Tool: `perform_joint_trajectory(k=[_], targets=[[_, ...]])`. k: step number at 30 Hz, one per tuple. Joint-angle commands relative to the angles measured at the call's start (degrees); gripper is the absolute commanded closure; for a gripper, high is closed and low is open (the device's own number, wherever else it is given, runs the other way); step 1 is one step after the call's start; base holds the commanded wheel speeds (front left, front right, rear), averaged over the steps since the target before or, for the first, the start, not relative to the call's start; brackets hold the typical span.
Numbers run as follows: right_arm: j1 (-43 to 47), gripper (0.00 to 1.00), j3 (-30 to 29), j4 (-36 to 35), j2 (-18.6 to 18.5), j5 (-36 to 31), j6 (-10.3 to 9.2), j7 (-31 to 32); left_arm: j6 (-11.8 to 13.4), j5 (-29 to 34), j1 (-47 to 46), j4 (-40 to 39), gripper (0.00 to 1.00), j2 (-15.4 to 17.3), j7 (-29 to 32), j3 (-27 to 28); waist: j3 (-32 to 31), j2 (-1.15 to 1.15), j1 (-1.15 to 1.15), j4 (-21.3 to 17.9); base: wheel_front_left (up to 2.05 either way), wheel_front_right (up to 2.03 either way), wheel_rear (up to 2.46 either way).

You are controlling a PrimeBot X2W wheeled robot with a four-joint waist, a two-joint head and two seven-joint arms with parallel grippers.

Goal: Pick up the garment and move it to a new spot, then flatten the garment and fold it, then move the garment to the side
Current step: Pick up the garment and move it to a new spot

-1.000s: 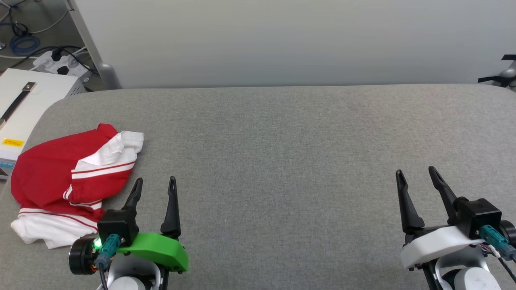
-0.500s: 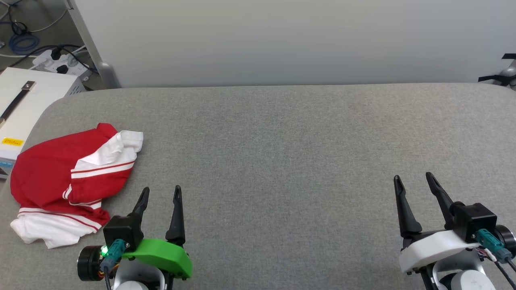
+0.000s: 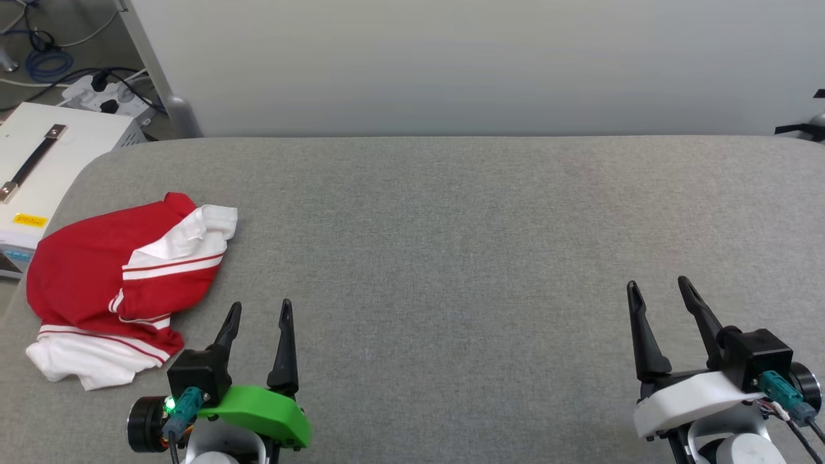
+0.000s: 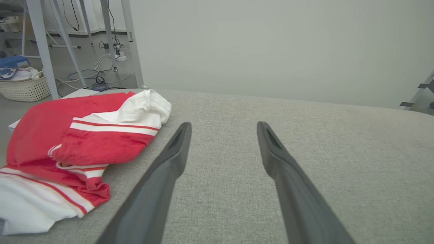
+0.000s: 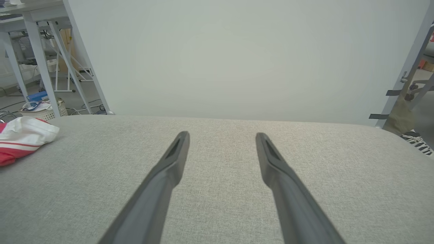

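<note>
Garment (image 3: 84,270) bunched at table (image 3: 451,258) left edge; left gripper (image 3: 261,306), right gripper (image 3: 657,283) fingers spread, empty.

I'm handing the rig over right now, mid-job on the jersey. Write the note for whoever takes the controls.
Left claw: open, empty, over the table, just right of the garment, not touching it.
Right claw: open, empty, over the table at the far right.
Garment: loose red-and-white bundle at the table's left end, a white sleeve on top.
Done: unclear; the bundle looks rough, not a neat fold.
To do: likely everything: pick up, move to the middle, flatten, fold, set aside.
</note>
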Motion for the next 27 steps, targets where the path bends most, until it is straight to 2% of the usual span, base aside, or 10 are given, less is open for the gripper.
perform_joint_trajectory(k=[1, 11, 27], targets=[[0.42, 0.0, 0.37, 0.18, -0.01, 0.61, -0.02, -0.58, 0.2, -0.41, -0.67, 0.38, 0.0, -0.18, -0.62, 0.07, 0.2, 0.0, 0.0, 0.74, 0.0, 0.0, 0.0], [0.29, 0.0, 2.87, 0.82, -0.01, 0.28, -0.03, -1.77, 1.07, -1.51, -1.16, 0.11, 0.0, -0.2, -1.83, 0.75, 1.36, 0.0, 0.0, 7.22, 0.0, 0.0, 0.0], [-0.29, 0.0, 6.68, 2.48, -0.01, 0.58, -0.03, -3.67, 0.57, -3.06, -1.2, 1.06, 0.0, -0.23, -3.75, 0.28, 1.94, 0.0, 0.0, 20.16, 0.0, 0.0, 0.0]])
